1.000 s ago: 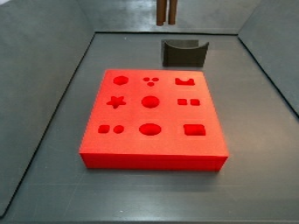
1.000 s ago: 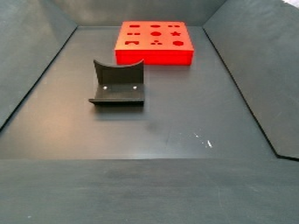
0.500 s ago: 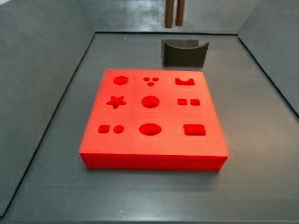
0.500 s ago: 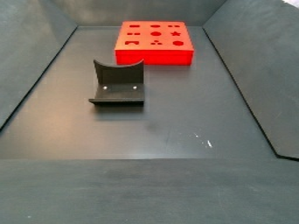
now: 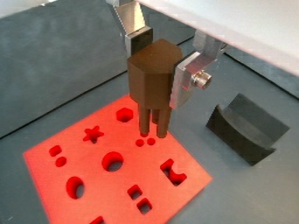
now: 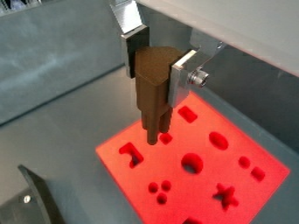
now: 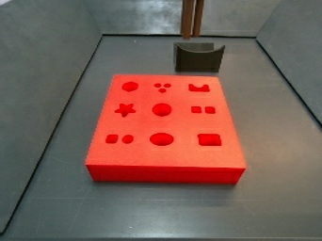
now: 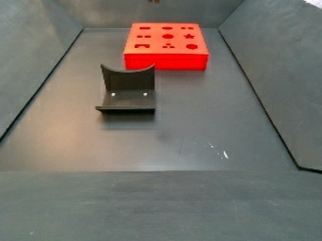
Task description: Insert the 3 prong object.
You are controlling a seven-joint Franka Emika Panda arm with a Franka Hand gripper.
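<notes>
My gripper (image 5: 160, 63) is shut on the 3 prong object (image 5: 153, 79), a slim dark-brown piece with its prongs (image 5: 152, 122) pointing down. It hangs above the red block (image 5: 82, 188) with shaped holes, near the block's group of three small round holes (image 5: 142, 140). Both wrist views show the hold; the gripper (image 6: 156, 63) grips the piece (image 6: 152, 92) between its silver fingers (image 6: 132, 26). In a side view only the piece (image 7: 193, 19) shows at the top edge, beyond the red block (image 7: 164, 127). The other side view shows the block (image 8: 168, 44) but no gripper.
The dark fixture (image 7: 199, 56) stands on the floor just behind the red block and shows in the other side view (image 8: 127, 89) and both wrist views (image 5: 246, 129) (image 6: 35, 197). Grey walls enclose the floor on the sides.
In the side view the held piece has moved slightly right and come lower into frame. The block and fixture have not moved.
</notes>
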